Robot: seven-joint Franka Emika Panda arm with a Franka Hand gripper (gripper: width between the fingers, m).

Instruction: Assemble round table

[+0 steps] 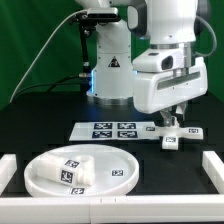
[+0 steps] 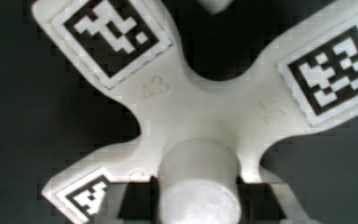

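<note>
The gripper [image 1: 175, 123] is clamping the central knob of the cross piece [image 2: 190, 105], its jaws narrow and closed on it, the arms spreading out just beneath them. The marker board [image 1: 112, 129] is lying just beside the jaws. The disc [image 1: 112, 160], with the post [image 1: 72, 174] lying inside, is sitting well apart from them.

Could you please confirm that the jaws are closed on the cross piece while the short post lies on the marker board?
Not quite. The exterior view shows the short post lying inside the round disc, not on the marker board, which carries only its tags. The rest holds: the jaws are closed on the cross piece.
</note>
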